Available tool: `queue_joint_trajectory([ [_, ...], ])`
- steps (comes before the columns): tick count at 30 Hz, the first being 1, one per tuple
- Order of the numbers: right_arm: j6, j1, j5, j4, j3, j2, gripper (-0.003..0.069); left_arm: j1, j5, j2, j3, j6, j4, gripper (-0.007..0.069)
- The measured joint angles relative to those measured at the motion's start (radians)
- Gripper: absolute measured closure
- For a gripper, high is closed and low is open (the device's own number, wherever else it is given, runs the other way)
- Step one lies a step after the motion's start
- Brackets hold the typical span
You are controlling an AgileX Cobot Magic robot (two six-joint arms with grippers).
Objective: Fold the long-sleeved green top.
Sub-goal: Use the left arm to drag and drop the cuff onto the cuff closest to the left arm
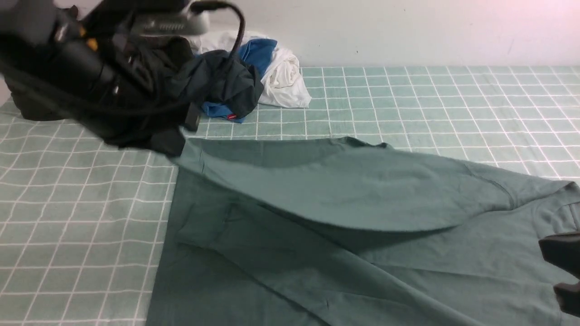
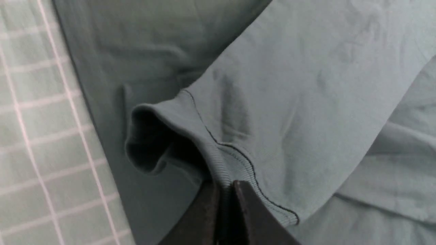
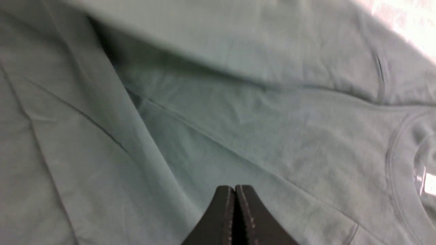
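The green long-sleeved top (image 1: 362,271) lies spread over the near right part of the checked table. One long sleeve (image 1: 344,185) is lifted and stretched leftwards across the body. My left gripper (image 1: 174,147) holds that sleeve by its ribbed cuff (image 2: 231,160); in the left wrist view the gripper (image 2: 224,185) is shut on the cuff's edge. My right gripper (image 3: 235,187) is shut with nothing in it, well above the top's body near the ribbed neck (image 3: 395,149). It shows dark at the right edge of the front view (image 1: 564,253).
A heap of other clothes lies at the back left: a dark navy garment (image 1: 222,81), a white one (image 1: 285,77) and a blue one (image 1: 258,50). The checked green table cover (image 1: 430,99) shows bare to the back right and to the left (image 1: 81,217).
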State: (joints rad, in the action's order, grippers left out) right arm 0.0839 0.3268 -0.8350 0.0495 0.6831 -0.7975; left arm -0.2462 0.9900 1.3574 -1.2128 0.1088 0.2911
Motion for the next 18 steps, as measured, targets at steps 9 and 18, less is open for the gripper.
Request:
queue_joint_trajectory([
  [9,-0.019,0.128,-0.041,-0.081,0.0,-0.009,0.0673,0.0,-0.142,-0.15,0.46,0.182,0.134,0.0604],
  [18,-0.025,0.13,-0.135,-0.084,0.0,-0.028,0.0673,0.0,-0.156,-0.118,0.507,0.434,0.156,0.0604],
])
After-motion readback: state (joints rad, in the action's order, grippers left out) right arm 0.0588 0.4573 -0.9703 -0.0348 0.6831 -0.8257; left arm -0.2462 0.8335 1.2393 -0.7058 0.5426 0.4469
